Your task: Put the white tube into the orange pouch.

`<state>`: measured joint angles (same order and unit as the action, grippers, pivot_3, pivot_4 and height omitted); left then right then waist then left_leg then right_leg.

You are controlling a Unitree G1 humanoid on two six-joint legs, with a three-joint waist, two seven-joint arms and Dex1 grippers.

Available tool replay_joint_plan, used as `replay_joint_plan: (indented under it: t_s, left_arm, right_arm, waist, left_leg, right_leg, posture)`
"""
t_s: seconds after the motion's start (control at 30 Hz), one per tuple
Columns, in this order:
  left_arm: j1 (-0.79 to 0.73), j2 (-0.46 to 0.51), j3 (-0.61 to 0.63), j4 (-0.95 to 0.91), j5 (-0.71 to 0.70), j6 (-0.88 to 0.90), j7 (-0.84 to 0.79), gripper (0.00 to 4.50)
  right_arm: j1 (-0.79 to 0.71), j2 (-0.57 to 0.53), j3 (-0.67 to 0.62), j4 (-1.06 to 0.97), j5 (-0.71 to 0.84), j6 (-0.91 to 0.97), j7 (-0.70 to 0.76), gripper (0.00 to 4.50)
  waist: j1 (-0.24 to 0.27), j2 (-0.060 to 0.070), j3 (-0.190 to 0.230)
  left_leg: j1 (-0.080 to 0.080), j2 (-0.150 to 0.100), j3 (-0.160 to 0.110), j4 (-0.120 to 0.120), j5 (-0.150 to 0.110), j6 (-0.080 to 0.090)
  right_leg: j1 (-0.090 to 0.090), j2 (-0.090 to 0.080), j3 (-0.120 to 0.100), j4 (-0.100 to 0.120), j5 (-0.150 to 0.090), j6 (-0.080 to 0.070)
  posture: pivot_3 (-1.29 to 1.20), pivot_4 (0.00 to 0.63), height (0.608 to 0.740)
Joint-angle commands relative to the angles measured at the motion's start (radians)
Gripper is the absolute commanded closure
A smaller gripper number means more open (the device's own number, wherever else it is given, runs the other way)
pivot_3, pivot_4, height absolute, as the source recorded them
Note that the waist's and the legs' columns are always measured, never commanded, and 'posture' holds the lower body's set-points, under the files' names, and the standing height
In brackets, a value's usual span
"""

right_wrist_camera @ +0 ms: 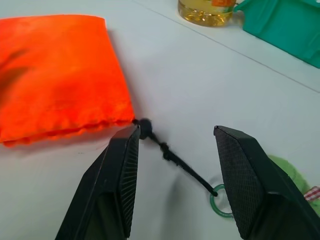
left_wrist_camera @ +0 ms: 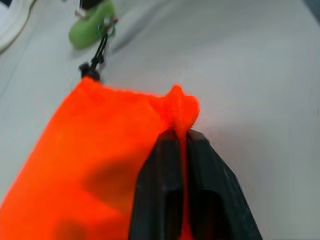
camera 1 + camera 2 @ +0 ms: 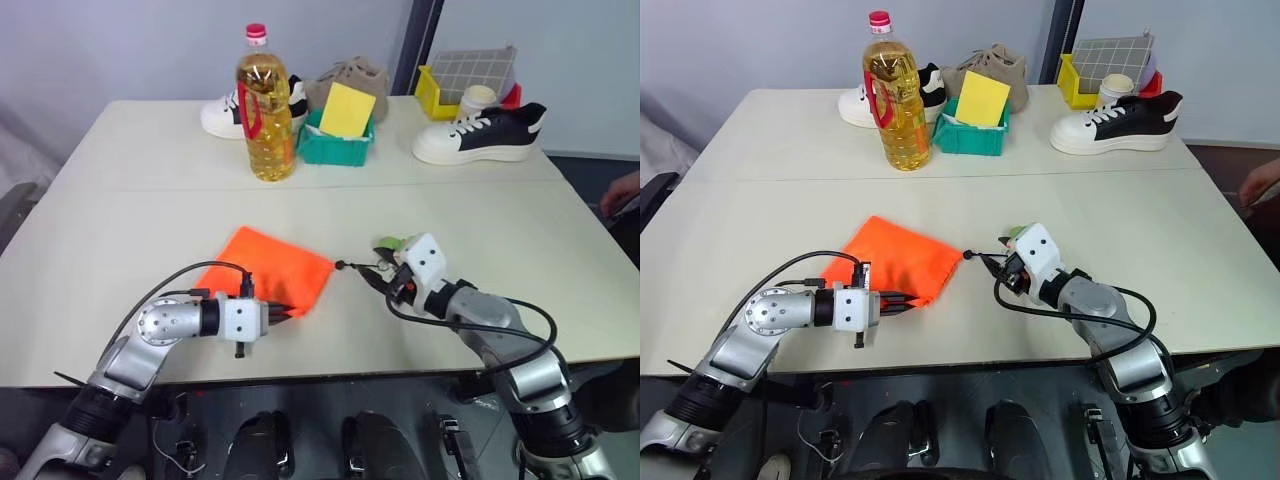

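Pouch mouth pinched, cord lying between open jaws

Orange pouch point(image 3: 263, 275): flat on table point(image 3: 120, 230), mouth edge toward right gripper point(image 1: 175, 145).
Left gripper point(image 2: 181, 137): clenched on mouth corner.
Right gripper: released, straddling cord point(image 1: 175, 160), green ring point(image 1: 220, 201) beside.
White tube: nowhere seen.

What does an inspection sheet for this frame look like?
Surface: pale table, two boards butted together.
Job's things: orange pouch lying flat, cord with green ring trailing; white tube: nothing seen.
Clutter: oil bottle, green bin, yellow card, two sneakers, yellow basket.
Grippers: left tool shut on the pouch's edge; right tool open, straddling the cord.
Cables: black cable looping along each arm.
Surroundings: grey wall; a person's hand at the table's edge.
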<state>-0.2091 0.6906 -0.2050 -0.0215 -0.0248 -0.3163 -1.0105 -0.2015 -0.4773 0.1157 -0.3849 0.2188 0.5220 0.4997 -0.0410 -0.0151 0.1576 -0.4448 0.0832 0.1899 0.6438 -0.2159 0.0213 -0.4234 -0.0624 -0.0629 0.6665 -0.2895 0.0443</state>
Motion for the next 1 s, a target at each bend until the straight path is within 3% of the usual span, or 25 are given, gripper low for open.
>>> replay_joint_plan:
  t_s: [0.03, 0.5, 0.63, 0.7, 0.83, 0.97, 1.0]
  left_arm:
    - [0.019, 0.04, 0.079, 0.044, -0.053, -0.045, -0.004, 4.48]
    - [0.052, 0.159, 0.308, 0.307, -0.102, -0.157, 0.042, 4.48]
    - [0.081, 0.138, 0.304, 0.232, -0.164, -0.097, 0.013, 4.48]
    - [0.111, 0.116, 0.293, 0.117, -0.262, 0.03, -0.007, 4.48]
    - [0.147, 0.092, 0.243, -0.066, -0.29, 0.115, -0.027, 2.8]
    - [0.147, 0.087, 0.174, -0.17, -0.258, 0.123, -0.061, 0.62]
    - [0.136, 0.082, 0.149, -0.179, -0.229, 0.108, -0.064, 0.62]
  right_arm:
    - [-0.007, 0.003, -0.024, -0.004, -0.001, -0.023, 0.003, 2.06]
    - [-0.003, -0.005, -0.025, 0.042, -0.02, -0.055, 0.026, 2.06]
    - [-0.005, -0.011, -0.028, 0.058, -0.026, -0.067, 0.035, 2.06]
    - [-0.007, -0.011, -0.024, 0.065, -0.029, -0.073, 0.037, 2.06]
    - [-0.004, -0.003, -0.017, 0.064, -0.033, -0.072, 0.038, 2.06]
    - [0.003, 0.003, -0.013, 0.055, -0.036, -0.068, 0.038, 2.06]
    - [0.005, 0.006, -0.012, 0.052, -0.037, -0.066, 0.037, 2.06]
  waist:
    - [-0.001, 0.0, 0.0]
    - [-0.002, 0.0, 0.0]
    - [-0.002, 0.0, 0.0]
    - [-0.001, 0.0, 0.0]
    - [-0.001, 0.0, 0.0]
    - [-0.002, 0.0, 0.0]
    - [-0.002, 0.0, 0.0]
  left_leg:
    - [0.0, 0.0, 0.0, 0.0, 0.0, 0.0]
    - [0.0, 0.0, 0.0, 0.0, -0.001, -0.001]
    - [0.0, 0.0, 0.0, 0.0, -0.001, 0.0]
    - [0.0, 0.0, 0.001, 0.0, -0.001, 0.0]
    - [0.0, 0.0, 0.0, 0.001, -0.001, 0.0]
    - [0.0, 0.0, 0.001, 0.001, -0.001, 0.0]
    - [0.0, 0.0, 0.001, 0.001, -0.001, 0.0]
  right_leg:
    - [0.0, 0.0, 0.0, 0.0, 0.0, 0.0]
    - [-0.003, -0.001, 0.0, 0.0, 0.0, 0.0]
    - [-0.002, -0.001, 0.0, 0.0, 0.0, 0.0]
    - [-0.002, -0.001, 0.0, 0.0, 0.0, 0.0]
    - [0.0, -0.001, 0.0, 0.0, 0.0, 0.0]
    - [0.001, 0.0, 0.0, 0.0, 0.0, 0.0]
    - [0.001, 0.0, 0.0, 0.0, 0.0, 0.0]
  posture:
    - [0.0, 0.15, 0.74]
    - [0.0, 0.15, 0.74]
    - [0.0, 0.15, 0.74]
    - [0.0, 0.15, 0.74]
    - [0.0, 0.15, 0.74]
    - [0.0, 0.15, 0.74]
    - [0.0, 0.15, 0.74]
